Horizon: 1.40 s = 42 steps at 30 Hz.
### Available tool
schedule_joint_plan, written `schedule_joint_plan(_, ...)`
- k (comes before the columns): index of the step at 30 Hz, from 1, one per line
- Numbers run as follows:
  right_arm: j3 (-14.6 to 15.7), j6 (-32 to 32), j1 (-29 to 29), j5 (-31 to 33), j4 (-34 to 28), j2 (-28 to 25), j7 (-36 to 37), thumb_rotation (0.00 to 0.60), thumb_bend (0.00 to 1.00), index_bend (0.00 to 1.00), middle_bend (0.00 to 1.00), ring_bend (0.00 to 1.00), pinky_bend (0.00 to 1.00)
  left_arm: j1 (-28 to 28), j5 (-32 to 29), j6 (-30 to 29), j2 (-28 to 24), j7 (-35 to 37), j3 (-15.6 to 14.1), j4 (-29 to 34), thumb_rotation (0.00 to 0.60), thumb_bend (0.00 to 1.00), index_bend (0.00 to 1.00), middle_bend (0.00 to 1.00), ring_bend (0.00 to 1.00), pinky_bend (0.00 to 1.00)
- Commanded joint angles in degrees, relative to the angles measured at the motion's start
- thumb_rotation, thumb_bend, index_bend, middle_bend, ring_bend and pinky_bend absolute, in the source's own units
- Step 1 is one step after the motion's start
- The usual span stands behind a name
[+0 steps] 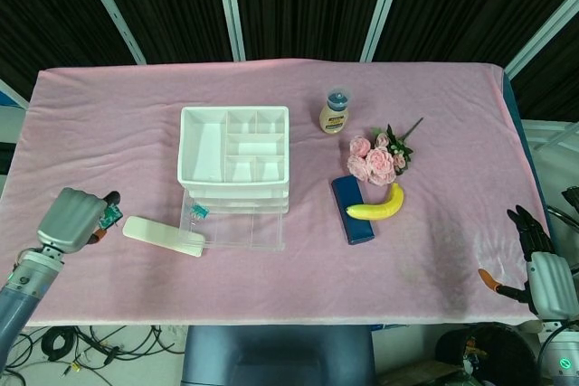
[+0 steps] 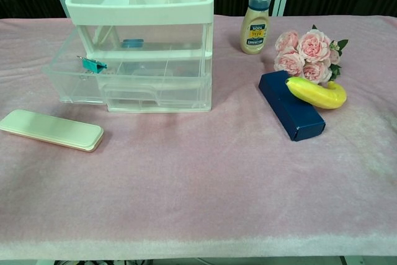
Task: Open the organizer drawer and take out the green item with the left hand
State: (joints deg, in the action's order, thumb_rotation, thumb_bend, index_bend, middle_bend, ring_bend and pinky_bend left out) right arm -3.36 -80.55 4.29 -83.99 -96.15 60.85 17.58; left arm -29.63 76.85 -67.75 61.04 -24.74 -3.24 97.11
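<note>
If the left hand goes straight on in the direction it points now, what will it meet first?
Probably the cream flat case. The left hand, holding a small green item, points right across the pink cloth; height is unclear, so it may pass above the case.
</note>
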Motion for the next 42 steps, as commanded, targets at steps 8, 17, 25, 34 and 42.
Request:
schedule_joint_plan(8, -0.1, 0.1, 0.0, 0.1, 0.1, -0.1, 0.3, 0.6, 0.11, 0.0, 0.0, 0.0, 0.12, -0.5, -6.3, 4.0, 11.4, -8.6, 1.7, -6.5, 0.6, 0.27, 0.46, 1.0, 1.0, 0.99)
schedule_joint_plan(17, -0.1, 0.1, 0.0, 0.1, 0.2, 0.0, 0.3, 0.6, 0.11, 0.0, 0.0, 0.0, 0.12, -1.3, -12.0, 5.5, 15.3, -13.7, 3.6, -8.0, 0.6, 0.18, 0.35, 1.0, 1.0, 0.99)
schedule_joint_plan(25, -0.1, 0.1, 0.0, 0.1, 0.1, 0.0, 0.3, 0.6, 0.11, 0.0, 0.0, 0.0, 0.12, -0.9, -12.5, 3.6, 15.2, -15.4, 4.0, -6.1, 0.6, 0.12, 0.22, 1.0, 0.97, 0.97)
schedule_joint_plan(34, 0.0, 0.2, 0.1, -0.1, 0.2, 0.0, 0.0, 0.6, 0.11, 0.0, 0.0, 0.0, 0.12, 7.6, -4.0, -10.8, 7.5, -5.8, 2.6, 3.7, 0.6, 0.1, 0.1, 0.46, 0.47, 0.45)
schedule_joint_plan(42, 0.0, 0.0, 0.0, -0.1, 0.4, 0.0, -0.5, 0.6, 0.11, 0.0, 0.0, 0.0, 0.12, 16.0, 3.5, -21.4, 2.0, 4.0, -0.9, 6.3, 0.6, 0.03, 0.03, 0.04, 0.04, 0.05)
